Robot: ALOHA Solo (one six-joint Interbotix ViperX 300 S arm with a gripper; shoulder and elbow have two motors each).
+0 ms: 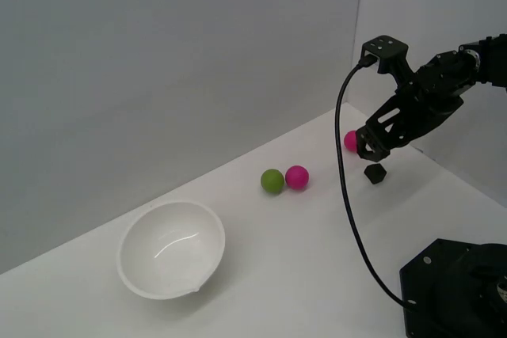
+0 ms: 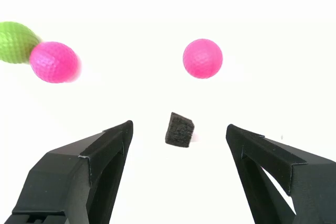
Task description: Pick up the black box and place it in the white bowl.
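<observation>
End effector (image 2: 179,145): jaws spread, empty, poised over black box (image 2: 179,129) resting on bench (image 1: 317,251); grasp, lift and transfer to white bowl (image 1: 171,249), well apart, all judged outstanding

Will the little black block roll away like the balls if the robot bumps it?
Probably not. The black box has flat faces and corners, so it would likely slide or tip over once, not keep rolling. Its surface looks rough and spongy, so it may be light and squash slightly when pinched. The open gripper has a finger on each side of it, not touching.
</observation>
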